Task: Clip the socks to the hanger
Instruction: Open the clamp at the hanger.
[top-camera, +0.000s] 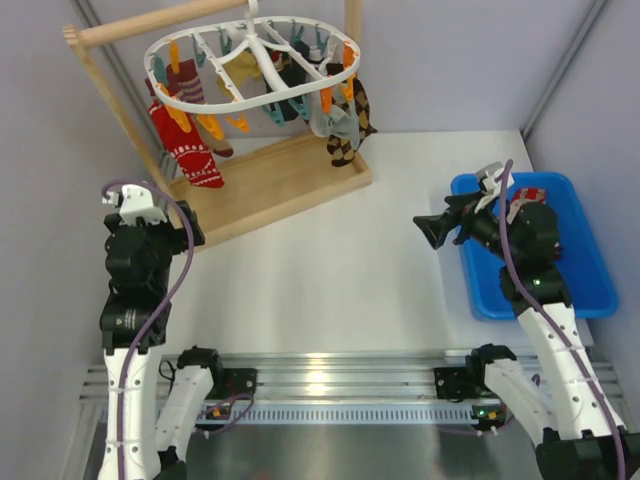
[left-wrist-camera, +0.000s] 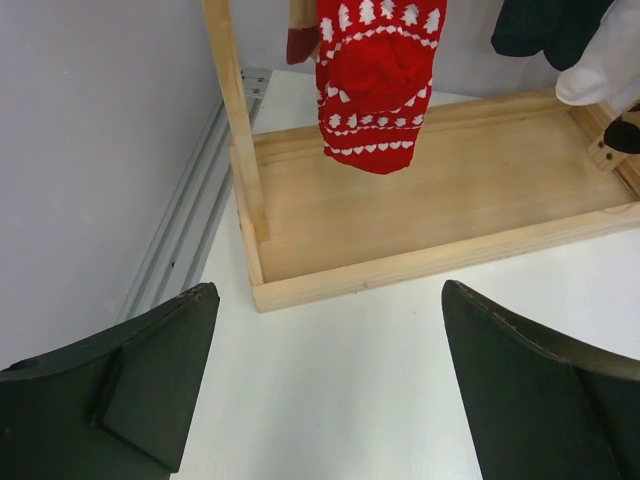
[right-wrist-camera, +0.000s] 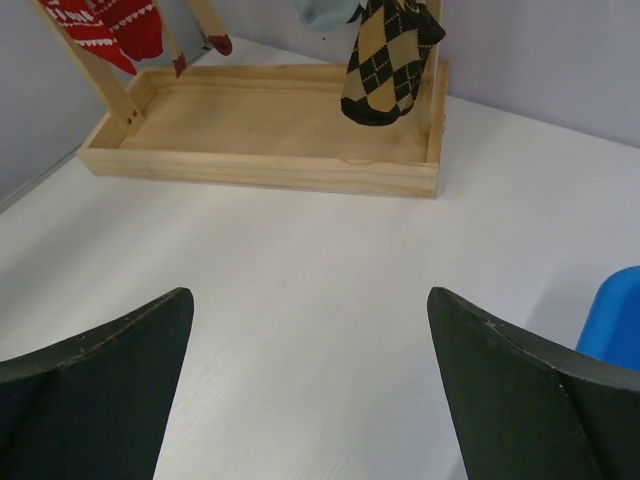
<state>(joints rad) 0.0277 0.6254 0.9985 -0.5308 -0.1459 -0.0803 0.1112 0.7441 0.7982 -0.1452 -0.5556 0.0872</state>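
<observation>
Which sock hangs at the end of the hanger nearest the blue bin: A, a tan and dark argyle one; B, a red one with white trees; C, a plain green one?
A: the argyle sock hangs from the hanger at the end on the blue bin side, while the red sock hangs at the opposite end.

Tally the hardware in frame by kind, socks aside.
Grippers: 2, the left gripper and the right gripper, both open
Wooden rack: 1
White peg hanger: 1
Blue bin: 1
Total: 5
</observation>
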